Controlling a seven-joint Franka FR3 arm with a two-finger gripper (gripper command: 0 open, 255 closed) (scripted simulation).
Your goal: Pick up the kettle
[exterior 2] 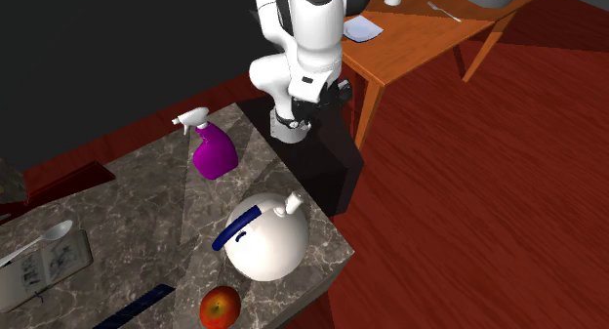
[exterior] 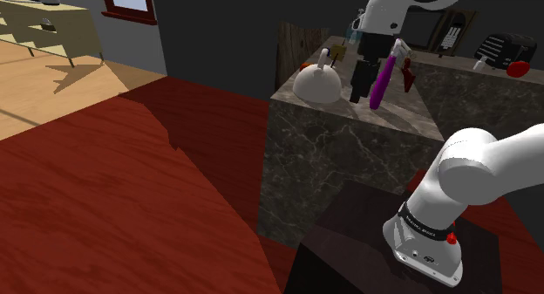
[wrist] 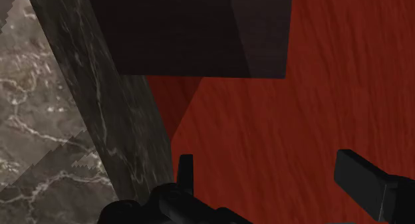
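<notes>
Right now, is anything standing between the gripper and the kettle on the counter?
Nothing visible does. In the shoulder view the open gripper shows just to the right of the white kettle, with bare counter between them. The purple spray bottle stands on the gripper's other side, not between them.

Kitchen, shown by marble counter (exterior 2: 146,215) and kettle (exterior 2: 268,241)
</notes>
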